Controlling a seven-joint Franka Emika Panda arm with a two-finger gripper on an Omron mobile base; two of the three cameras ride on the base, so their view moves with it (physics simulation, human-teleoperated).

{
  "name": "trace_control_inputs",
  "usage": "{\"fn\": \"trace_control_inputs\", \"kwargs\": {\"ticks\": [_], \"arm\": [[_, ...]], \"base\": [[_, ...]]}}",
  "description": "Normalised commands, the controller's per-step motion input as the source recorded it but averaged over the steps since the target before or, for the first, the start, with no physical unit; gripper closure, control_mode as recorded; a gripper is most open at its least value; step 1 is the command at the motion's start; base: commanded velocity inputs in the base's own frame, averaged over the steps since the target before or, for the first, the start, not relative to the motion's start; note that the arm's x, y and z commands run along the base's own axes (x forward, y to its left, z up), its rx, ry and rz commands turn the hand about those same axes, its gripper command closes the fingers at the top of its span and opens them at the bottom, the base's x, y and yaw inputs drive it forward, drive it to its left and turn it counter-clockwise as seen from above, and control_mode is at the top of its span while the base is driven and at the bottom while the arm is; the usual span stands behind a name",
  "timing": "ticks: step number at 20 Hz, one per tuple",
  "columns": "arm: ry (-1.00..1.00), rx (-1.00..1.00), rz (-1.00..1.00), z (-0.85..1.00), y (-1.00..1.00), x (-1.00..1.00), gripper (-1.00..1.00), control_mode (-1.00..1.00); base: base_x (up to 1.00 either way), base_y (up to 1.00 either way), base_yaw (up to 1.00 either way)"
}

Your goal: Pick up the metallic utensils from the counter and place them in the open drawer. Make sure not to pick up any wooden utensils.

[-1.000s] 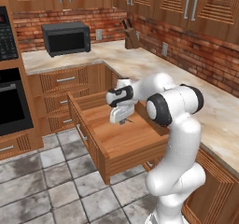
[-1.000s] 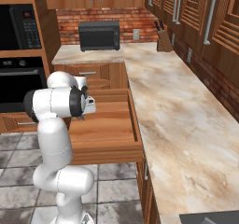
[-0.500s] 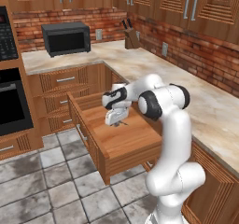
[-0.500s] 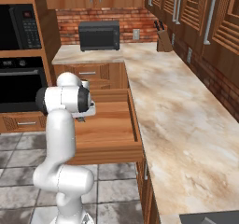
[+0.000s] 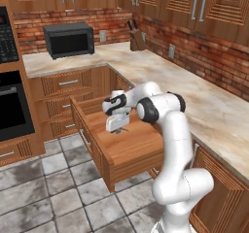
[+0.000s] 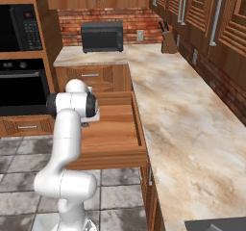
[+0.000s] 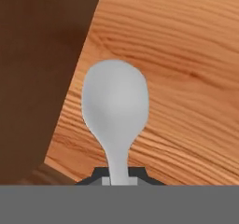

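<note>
Hand view first: we see a grey spoon (image 7: 115, 107) with its round bowl pointing to twelve o'clock and its thin neck running down to six o'clock, where it disappears between our two dark fingertips (image 7: 95, 176). Our fingers are clenched on the spoon's handle. Behind the bowl lies the pale grained wood of the drawer floor, and from nine to eleven o'clock a darker brown wall of the drawer (image 7: 42, 73) stands beside it. We cannot tell whether the bowl touches the floor or hangs just above it.

From the left base view, our gripper (image 5: 115, 128) points down inside the open drawer (image 5: 131, 147), near the drawer's middle, slightly toward its front panel. A small dark sliver shows just below the fingers, too small for us to make out. The drawer is pulled out from the cabinets under the marbled counter (image 5: 194, 96), which runs from one o'clock down to four o'clock. A black microwave (image 5: 68, 40) sits on the far counter at eleven o'clock, and a knife block (image 5: 136, 38) stands at twelve o'clock by the brick wall.

From the right base view, our arm's upper joint covers the hand at nine o'clock, over the left side of the drawer (image 6: 113, 134).
</note>
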Motion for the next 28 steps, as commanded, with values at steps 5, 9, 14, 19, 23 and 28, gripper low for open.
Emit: {"fn": "trace_control_inputs", "kwargs": {"ticks": [5,9,14,19,23,28], "arm": [[0.0,0.0,0.0,-0.54,0.0,0.29,1.0,-1.0],[0.03,0.0,0.0,-0.59,0.0,0.32,1.0,-1.0],[0.08,0.0,0.0,-0.63,0.0,0.34,1.0,-1.0],[0.1,0.0,0.0,-0.59,0.0,0.35,1.0,-1.0],[0.09,0.0,0.0,-0.54,0.02,0.29,1.0,-1.0],[0.1,0.0,0.0,-0.53,0.13,0.21,-1.0,-1.0]], "base": [[0.0,0.0,0.0],[0.0,0.0,0.0],[0.0,0.0,0.0],[0.0,0.0,0.0],[0.0,0.0,0.0],[0.0,0.0,0.0]]}}
